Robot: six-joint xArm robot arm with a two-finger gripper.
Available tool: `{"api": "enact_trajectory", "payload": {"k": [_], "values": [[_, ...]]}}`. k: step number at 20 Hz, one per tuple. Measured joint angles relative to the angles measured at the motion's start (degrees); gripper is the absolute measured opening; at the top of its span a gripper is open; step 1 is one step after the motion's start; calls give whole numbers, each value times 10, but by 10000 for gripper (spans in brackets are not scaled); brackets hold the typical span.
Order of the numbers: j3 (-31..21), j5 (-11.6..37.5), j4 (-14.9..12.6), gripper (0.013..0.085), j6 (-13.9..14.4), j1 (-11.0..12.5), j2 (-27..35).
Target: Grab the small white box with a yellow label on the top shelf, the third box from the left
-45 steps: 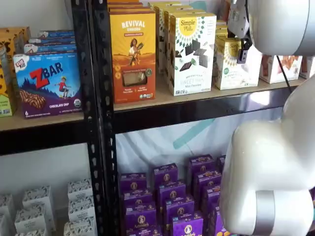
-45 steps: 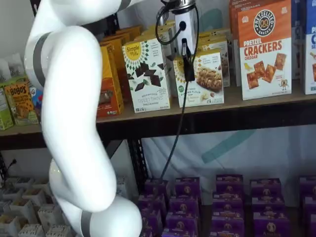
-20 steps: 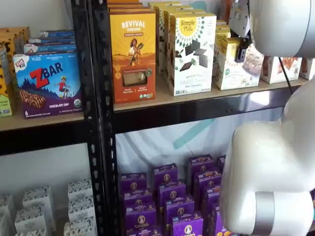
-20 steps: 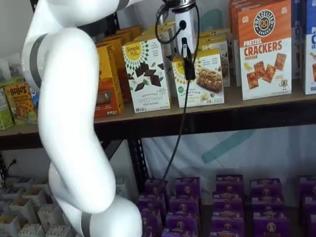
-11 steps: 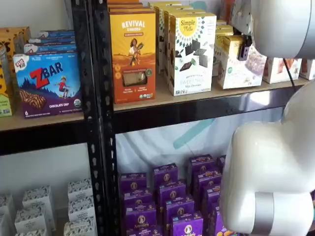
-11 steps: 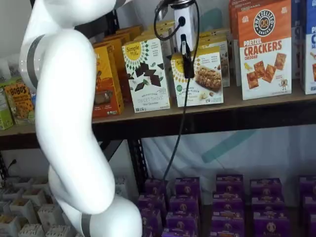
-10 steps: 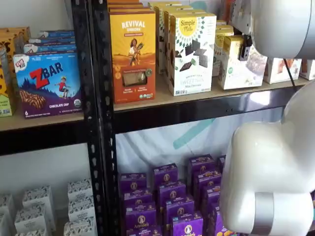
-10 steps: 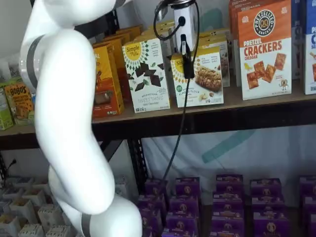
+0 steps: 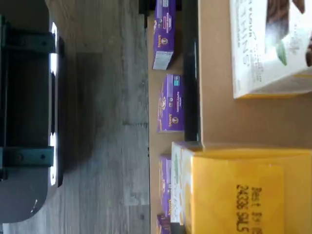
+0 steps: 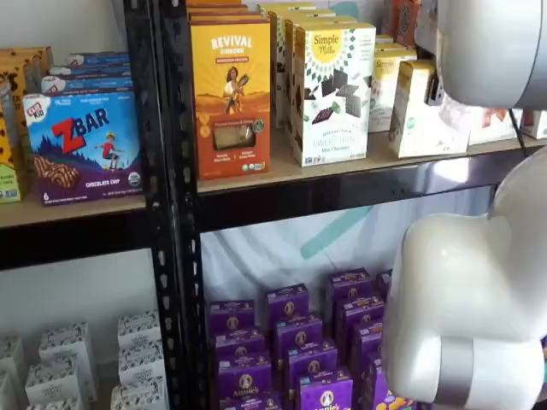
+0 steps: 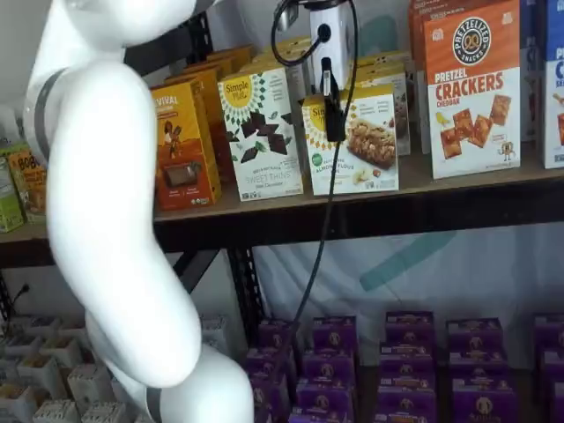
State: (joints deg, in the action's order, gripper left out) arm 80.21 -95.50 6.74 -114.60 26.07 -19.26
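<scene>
The small white box (image 11: pixel 366 150) with the yellow sun logo hangs tilted at the front edge of the top shelf (image 11: pixel 458 181), right of the taller chocolate-square carton (image 11: pixel 260 132). My gripper (image 11: pixel 333 119) is shut on it from above; one black finger lies across its front face. In a shelf view the box (image 10: pixel 414 115) is turned partly side-on under the gripper (image 10: pixel 432 85), over the shelf (image 10: pixel 256 175). The wrist view shows the box's yellow top (image 9: pixel 243 195) close up, over the tan shelf board (image 9: pixel 214 117).
The orange Revival carton (image 10: pixel 231 85) stands furthest left on the shelf. More cream cartons (image 10: pixel 385 73) stand behind the held box. A pretzel crackers box (image 11: pixel 471 88) stands to the right. Purple boxes (image 11: pixel 405 352) fill the lower level. The white arm (image 11: pixel 115 220) stands in front.
The small white box has come forward and rightward off its row with the gripper on it, and has turned more side-on. The arm has swung left in a shelf view.
</scene>
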Motion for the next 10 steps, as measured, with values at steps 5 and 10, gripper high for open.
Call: {"api": "enact_trajectory", "payload": {"k": [5,10], "values": [[-12,-22,5,370,-22,25,-29],[-29,-45,8,370,-42,48,-59]]}}
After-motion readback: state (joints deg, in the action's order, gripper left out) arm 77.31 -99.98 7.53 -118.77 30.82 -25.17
